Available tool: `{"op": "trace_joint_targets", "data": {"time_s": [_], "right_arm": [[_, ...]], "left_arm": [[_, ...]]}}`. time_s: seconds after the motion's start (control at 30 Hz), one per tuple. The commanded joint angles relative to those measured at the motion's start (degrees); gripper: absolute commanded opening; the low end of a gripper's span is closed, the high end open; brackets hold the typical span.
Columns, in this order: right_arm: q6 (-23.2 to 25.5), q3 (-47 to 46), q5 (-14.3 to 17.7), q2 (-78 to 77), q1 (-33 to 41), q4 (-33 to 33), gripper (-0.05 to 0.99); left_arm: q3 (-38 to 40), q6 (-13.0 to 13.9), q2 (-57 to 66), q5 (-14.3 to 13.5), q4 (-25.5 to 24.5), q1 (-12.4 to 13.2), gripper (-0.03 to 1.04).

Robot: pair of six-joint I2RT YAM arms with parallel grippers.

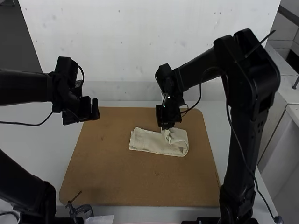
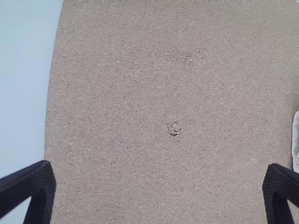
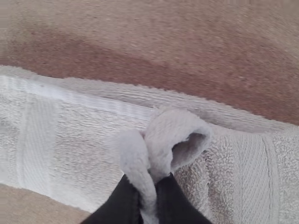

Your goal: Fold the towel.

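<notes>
The cream towel (image 1: 154, 141) lies as a long folded strip on the brown board, its right part turned back over itself. My right gripper (image 1: 166, 126) is at the towel's right half, pointing down. In the right wrist view my right gripper (image 3: 149, 186) is shut on a pinched, bunched bit of the towel (image 3: 79, 140), beside a small curled flap. My left gripper (image 1: 96, 108) is above the board's far left corner, apart from the towel. In the left wrist view my left gripper (image 2: 159, 182) stands wide open over bare board, with a towel edge (image 2: 295, 142) off to one side.
The brown board (image 1: 117, 179) lies on a white table (image 1: 37, 144) against a pale wall. A small clamp-like item (image 1: 81, 211) is at the board's near left edge.
</notes>
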Motion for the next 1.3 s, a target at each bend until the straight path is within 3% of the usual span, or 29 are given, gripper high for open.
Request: {"op": "trace_joint_targets", "data": {"time_s": [0.0, 0.33, 0.67, 1.03, 1.13, 1.27], "right_arm": [[5.24, 5.36, 2.79, 3.68, 3.66, -0.61, 0.02], [8.93, 16.35, 6.92, 12.91, 8.49, -2.02, 0.02], [9.72, 27.42, 8.32, 19.15, 12.01, -6.94, 0.02], [11.04, 30.06, 8.41, 22.84, 14.55, -8.87, 0.02], [11.12, 30.32, 8.24, 22.31, 14.38, -7.99, 0.32], [12.00, 30.41, 8.06, 18.01, 13.94, -6.85, 0.33]], "left_arm": [[-0.88, 1.38, -2.12, 0.55, 0.15, 1.08, 1.00], [-1.68, 1.99, -2.74, 1.61, 0.24, 2.31, 1.00], [-2.47, 2.52, -2.47, 2.49, 0.24, 3.71, 1.00], [-3.61, 3.40, -2.39, 4.69, 0.94, 5.29, 1.00], [-3.87, 3.40, -2.30, 4.77, 1.38, 5.47, 1.00], [-4.40, 3.40, -2.30, 4.77, 1.64, 5.82, 1.00]]}}
